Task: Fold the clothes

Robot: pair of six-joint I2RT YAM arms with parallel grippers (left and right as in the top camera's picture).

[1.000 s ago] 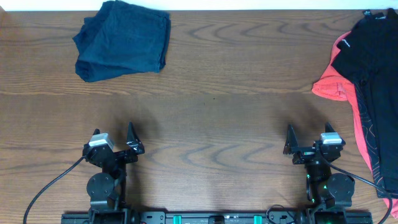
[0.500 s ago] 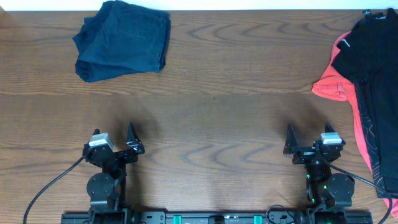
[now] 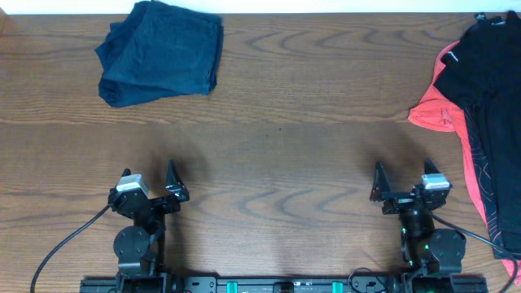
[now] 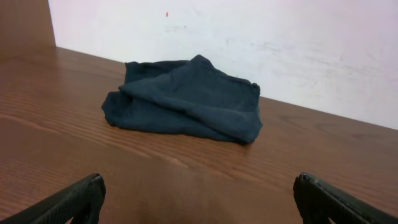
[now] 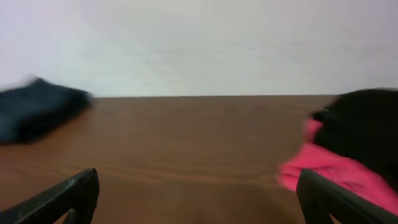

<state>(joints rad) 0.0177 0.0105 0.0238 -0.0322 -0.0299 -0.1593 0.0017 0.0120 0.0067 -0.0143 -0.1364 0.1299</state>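
left gripper (image 4: 199, 190) and right gripper (image 5: 198, 185) spread wide, empty, tabletop (image 3: 285, 122) front edge; navy garment (image 3: 161, 53) far-left corner; black-and-coral pile (image 3: 480, 81) right edge

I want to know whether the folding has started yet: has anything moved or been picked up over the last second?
Nothing has visibly changed. The left gripper and the right gripper are open and empty as before. The navy garment lies bundled at the far left, and the black garment is still piled over the coral-pink one at the right.
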